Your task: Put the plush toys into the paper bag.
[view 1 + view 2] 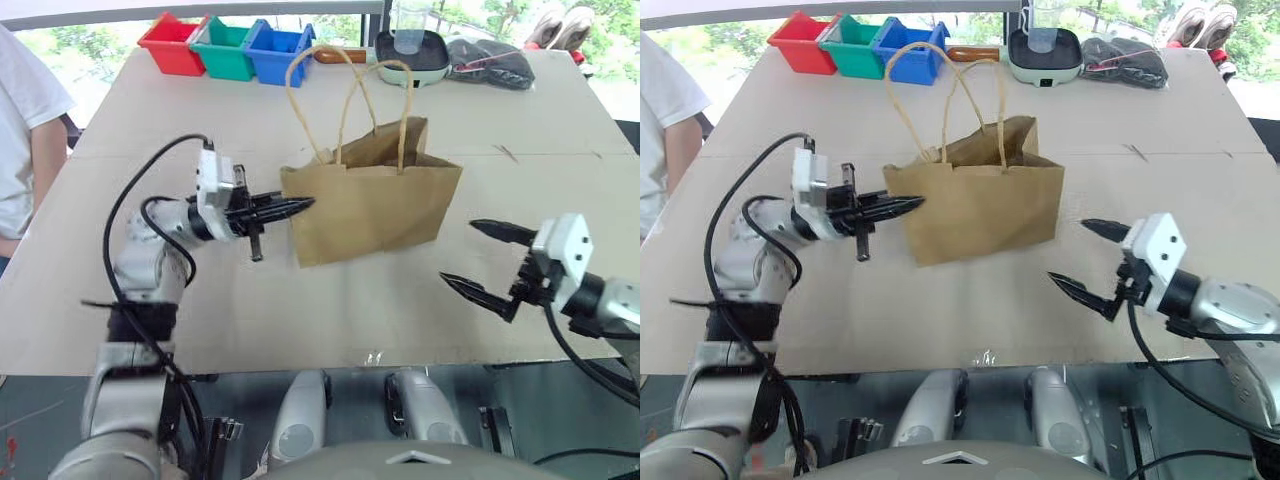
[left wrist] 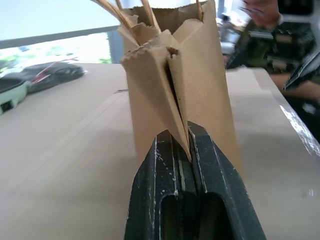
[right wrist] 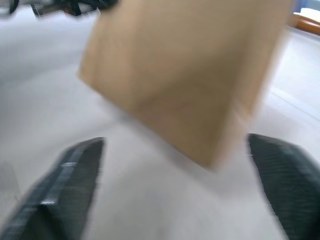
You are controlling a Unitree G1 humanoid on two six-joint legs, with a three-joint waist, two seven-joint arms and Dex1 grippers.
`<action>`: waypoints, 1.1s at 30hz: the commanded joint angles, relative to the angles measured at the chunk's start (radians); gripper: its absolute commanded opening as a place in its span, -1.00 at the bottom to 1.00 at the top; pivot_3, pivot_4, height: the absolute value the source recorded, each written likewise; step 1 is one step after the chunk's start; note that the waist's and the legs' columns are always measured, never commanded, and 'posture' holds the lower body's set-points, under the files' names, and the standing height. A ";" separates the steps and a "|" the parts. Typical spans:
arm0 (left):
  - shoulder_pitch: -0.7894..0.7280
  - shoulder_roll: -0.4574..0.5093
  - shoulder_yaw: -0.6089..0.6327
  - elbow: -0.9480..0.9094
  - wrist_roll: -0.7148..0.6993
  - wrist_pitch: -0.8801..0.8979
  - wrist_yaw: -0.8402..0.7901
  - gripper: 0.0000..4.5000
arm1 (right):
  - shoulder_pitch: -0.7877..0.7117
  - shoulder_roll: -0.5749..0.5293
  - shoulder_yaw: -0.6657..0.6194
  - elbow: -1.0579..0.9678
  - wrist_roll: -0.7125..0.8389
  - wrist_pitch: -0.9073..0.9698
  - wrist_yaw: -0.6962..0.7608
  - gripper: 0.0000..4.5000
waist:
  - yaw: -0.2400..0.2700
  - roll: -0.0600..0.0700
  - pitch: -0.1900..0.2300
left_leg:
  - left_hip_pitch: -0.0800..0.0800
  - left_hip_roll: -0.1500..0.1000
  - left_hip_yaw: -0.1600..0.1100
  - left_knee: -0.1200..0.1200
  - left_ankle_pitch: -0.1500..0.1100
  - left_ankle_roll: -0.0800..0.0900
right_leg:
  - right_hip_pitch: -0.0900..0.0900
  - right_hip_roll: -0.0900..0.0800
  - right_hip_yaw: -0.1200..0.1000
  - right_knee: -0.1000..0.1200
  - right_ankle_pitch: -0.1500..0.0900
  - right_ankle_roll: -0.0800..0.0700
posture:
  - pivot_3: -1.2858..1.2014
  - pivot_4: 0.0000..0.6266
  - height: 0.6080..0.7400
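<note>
The brown paper bag (image 1: 375, 205) with two tan cord handles stands tilted in the middle of the table, its mouth upward. My left gripper (image 1: 300, 207) reaches in level from the left and is shut on the bag's folded side edge (image 2: 172, 100), near the top. In the left wrist view the black fingers (image 2: 210, 170) pinch that paper crease. My right gripper (image 1: 458, 252) hangs open to the right of the bag, apart from it, with nothing between its fingers (image 3: 65, 185). The plush toys are out of view.
Red (image 1: 172, 45), green (image 1: 225, 50) and blue (image 1: 278, 55) bins line the far left of the table. A pale green appliance (image 1: 412, 55) and a black pouch (image 1: 490, 62) sit at the far edge. A person in a white shirt (image 1: 25, 130) stands at the left.
</note>
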 commanded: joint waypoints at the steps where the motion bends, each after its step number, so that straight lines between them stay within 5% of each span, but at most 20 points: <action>1: -0.135 -0.032 -0.045 0.234 0.080 -0.161 -0.143 -1.00 | 0.039 -0.018 -0.068 -0.032 -0.019 -0.059 0.003 0.99 | 0.002 0.000 0.000 | 0.000 0.000 0.000 0.000 0.000 0.000 | 0.000 0.000 0.000 0.000 0.000 0.000 | 0.03 -0.52 1.00; 10: -0.330 -0.099 -0.107 0.595 0.162 -0.369 -0.179 -1.00 | 0.005 -0.042 -0.024 0.080 -0.054 -0.133 0.058 0.99 | -0.003 0.000 0.000 | 0.000 0.000 -0.001 0.000 0.000 0.000 | 0.000 0.002 0.000 0.001 0.000 0.000 | 0.03 -0.52 1.00; 14: -0.316 -0.097 -0.060 0.553 0.150 -0.282 -0.154 -0.33 | -0.002 -0.057 -0.024 0.124 -0.052 -0.155 0.095 1.00 | 0.001 0.000 0.000 | -0.001 0.000 -0.002 0.000 0.000 0.000 | 0.000 0.001 -0.001 0.001 0.000 0.000 | 0.03 -0.52 1.00; 16: -0.248 -0.063 -0.036 0.422 0.118 -0.170 -0.120 0.04 | 0.004 -0.063 -0.039 0.133 -0.044 -0.161 0.111 1.00 | 0.000 0.000 0.000 | -0.001 0.000 -0.001 0.001 0.000 0.000 | 0.000 0.001 0.000 0.001 0.000 0.000 | 0.03 -0.52 1.00; 25: 0.338 0.140 0.233 -0.434 -0.143 0.489 0.318 0.04 | 0.096 -0.066 -0.171 0.095 0.010 -0.120 0.090 1.00 | -0.015 0.001 0.001 | 0.003 0.004 -0.003 -0.002 0.000 0.000 | 0.002 -0.001 -0.001 0.002 0.000 0.000 | 0.03 -0.52 1.00; 33: 0.750 0.107 0.395 -0.758 -0.187 0.574 0.505 0.04 | 0.215 -0.064 -0.247 0.100 -0.006 -0.114 0.081 1.00 | 0.012 0.001 0.000 | 0.008 0.001 -0.002 0.000 0.000 0.000 | 0.008 -0.004 -0.002 0.000 -0.001 0.000 | 0.03 -0.52 1.00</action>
